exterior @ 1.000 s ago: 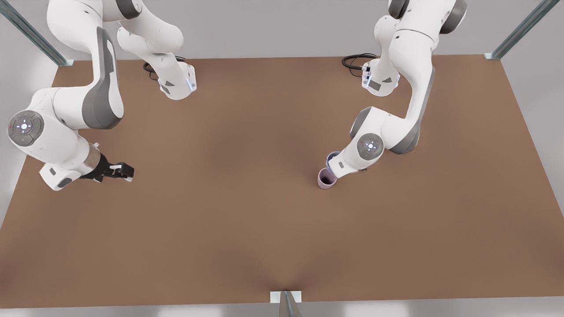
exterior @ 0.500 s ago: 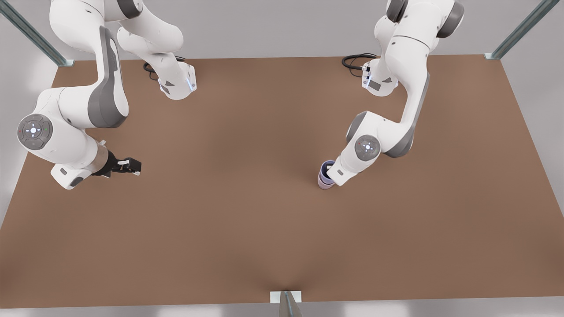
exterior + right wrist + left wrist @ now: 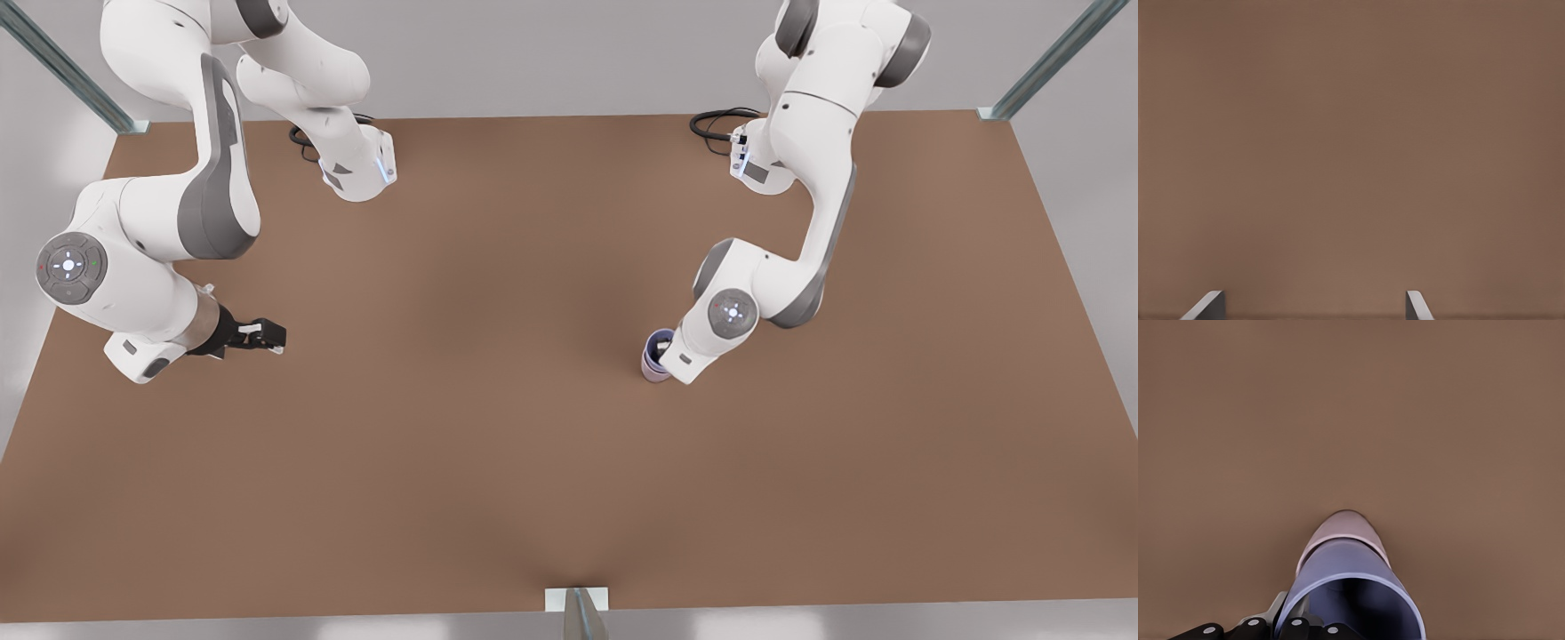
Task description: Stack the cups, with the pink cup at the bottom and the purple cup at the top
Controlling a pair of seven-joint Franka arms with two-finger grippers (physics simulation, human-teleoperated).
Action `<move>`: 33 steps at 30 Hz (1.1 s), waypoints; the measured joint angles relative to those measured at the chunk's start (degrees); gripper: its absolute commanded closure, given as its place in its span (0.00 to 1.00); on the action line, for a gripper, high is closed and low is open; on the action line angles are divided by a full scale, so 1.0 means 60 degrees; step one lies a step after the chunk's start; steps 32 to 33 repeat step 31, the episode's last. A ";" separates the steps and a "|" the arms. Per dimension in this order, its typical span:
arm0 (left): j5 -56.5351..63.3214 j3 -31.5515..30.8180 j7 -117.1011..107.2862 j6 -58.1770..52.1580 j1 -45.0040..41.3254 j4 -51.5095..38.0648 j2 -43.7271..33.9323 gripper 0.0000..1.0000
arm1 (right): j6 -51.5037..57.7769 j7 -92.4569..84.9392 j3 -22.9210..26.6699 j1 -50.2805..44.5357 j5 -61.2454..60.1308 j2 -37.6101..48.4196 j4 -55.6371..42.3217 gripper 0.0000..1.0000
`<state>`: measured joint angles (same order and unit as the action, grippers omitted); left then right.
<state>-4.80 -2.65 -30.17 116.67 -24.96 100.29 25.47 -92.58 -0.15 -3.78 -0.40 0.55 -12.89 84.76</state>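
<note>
A: Where do the cups stand?

B: The purple cup [image 3: 659, 342] sits nested inside the pink cup [image 3: 653, 372], upright on the brown table [image 3: 498, 462], toward the front view's right of the middle. In the left wrist view the purple cup [image 3: 1355, 593] rises out of the pink cup [image 3: 1341, 528], whose pale wall shows beneath it.

A: And what holds it?

B: The left gripper [image 3: 1281, 628] is at the purple cup's rim, its dark fingers [image 3: 1298, 628] clamped on the rim wall. In the front view that arm's white wrist covers only the right edge of the stack.

A: The other arm?

B: It waits well apart, at the front view's left. The right gripper [image 3: 260, 336] hangs above bare table, holding nothing. In the right wrist view its fingertips [image 3: 1208, 305] stand wide apart, spread over plain brown surface.
</note>
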 measured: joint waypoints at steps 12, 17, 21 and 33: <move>-0.0038 0.0004 -0.0274 0.0178 0.0047 0.0046 0.0021 0.00 | -0.0005 -0.0013 0.0000 -0.0006 -0.0016 0.0006 0.0000 0.00; 0.0004 0.0041 -0.0331 -0.0146 0.0099 -0.0053 -0.0288 0.00 | -0.0018 0.0013 -0.0023 -0.0012 -0.0023 0.0014 0.0000 0.00; 0.0159 0.0337 -0.0322 -0.1169 0.0216 -0.0969 -0.0981 0.01 | -0.0023 0.0046 -0.0083 -0.0013 -0.0015 0.0015 0.0000 0.00; 0.1489 0.1230 0.2023 -0.4036 0.1414 -0.2632 -0.2153 0.00 | -0.0026 0.0101 -0.0088 -0.0006 -0.0012 0.0015 0.0000 0.00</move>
